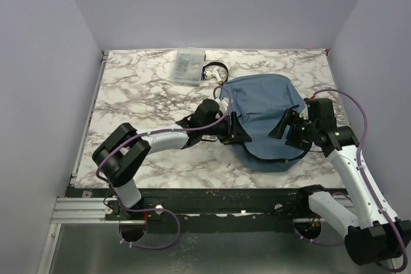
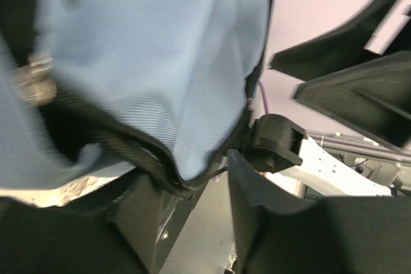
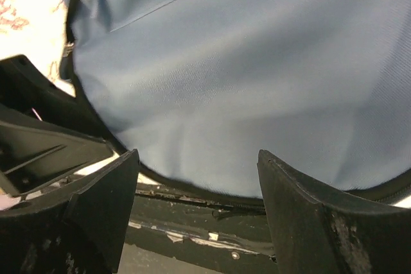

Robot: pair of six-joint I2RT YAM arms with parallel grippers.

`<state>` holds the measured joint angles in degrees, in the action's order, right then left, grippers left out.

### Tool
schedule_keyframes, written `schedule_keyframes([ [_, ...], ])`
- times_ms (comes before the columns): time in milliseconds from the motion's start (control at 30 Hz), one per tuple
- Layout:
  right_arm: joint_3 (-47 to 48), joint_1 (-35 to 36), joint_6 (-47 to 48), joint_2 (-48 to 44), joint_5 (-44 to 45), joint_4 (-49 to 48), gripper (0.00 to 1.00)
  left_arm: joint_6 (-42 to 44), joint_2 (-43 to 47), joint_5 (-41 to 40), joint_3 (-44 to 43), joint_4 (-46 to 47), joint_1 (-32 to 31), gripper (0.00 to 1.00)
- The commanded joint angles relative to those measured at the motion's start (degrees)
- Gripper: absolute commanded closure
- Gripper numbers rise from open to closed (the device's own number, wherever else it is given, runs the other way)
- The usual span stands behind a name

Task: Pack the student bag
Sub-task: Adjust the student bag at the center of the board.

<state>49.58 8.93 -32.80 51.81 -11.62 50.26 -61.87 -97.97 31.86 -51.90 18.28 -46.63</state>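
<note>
The student bag [image 1: 264,119], dusty blue with a black zip, lies on the marble table right of the middle. My left gripper [image 1: 236,130] is at the bag's left edge. In the left wrist view the bag's zip edge [image 2: 168,170] droops over my left finger [image 2: 144,219], and a gap separates it from the other finger [image 2: 257,210], so the left gripper [image 2: 202,179] is open. My right gripper [image 1: 286,126] is over the bag's right side. Its fingers [image 3: 289,210] stand wide apart, and the right gripper [image 3: 198,158] faces the bag's blue fabric [image 3: 244,75] with nothing pinched.
A small clear plastic box [image 1: 189,67] lies at the back of the table, with a black strap loop [image 1: 214,68] beside it. Grey walls close in the left, back and right. The black base rail [image 1: 212,200] runs along the near edge.
</note>
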Motion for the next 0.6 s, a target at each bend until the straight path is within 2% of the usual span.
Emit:
schedule_keyframes([
  [0, 0.2, -0.1, 4.1, 1.0, -8.5, -1.9, 0.22, -1.2, 4.9, 2.6, -3.8, 6.6, 0.5, 0.51],
  [67, -0.2, 0.0, 6.4, 0.7, -15.1, -3.1, 0.21, -2.3, 4.0, 4.9, -5.9, 6.7, 1.0, 0.52],
  [133, -0.3, 0.0, 7.5, -0.3, -18.9, -4.1, 0.08, -2.6, 3.7, 5.4, -7.0, 7.6, 1.7, 0.62],
  [200, 0.6, 0.4, 9.9, -0.6, -20.0, -3.5, 0.02, -2.0, 3.4, 4.5, -7.6, 7.6, 2.5, 0.70],
  [333, 3.5, 3.5, 13.9, 1.1, -12.7, -0.7, 0.01, -3.1, 0.9, 6.2, -10.0, 7.6, 4.6, 0.83],
  [433, 5.3, 7.9, 14.1, 2.3, -6.3, -1.9, 0.01, -3.1, 0.6, 6.7, -10.2, 7.6, 5.7, 0.83],
  [567, 7.9, 17.6, 12.5, 6.3, 3.9, -2.4, 0.01, -4.0, 0.6, 8.5, -10.1, 7.6, 6.7, 0.83],
])
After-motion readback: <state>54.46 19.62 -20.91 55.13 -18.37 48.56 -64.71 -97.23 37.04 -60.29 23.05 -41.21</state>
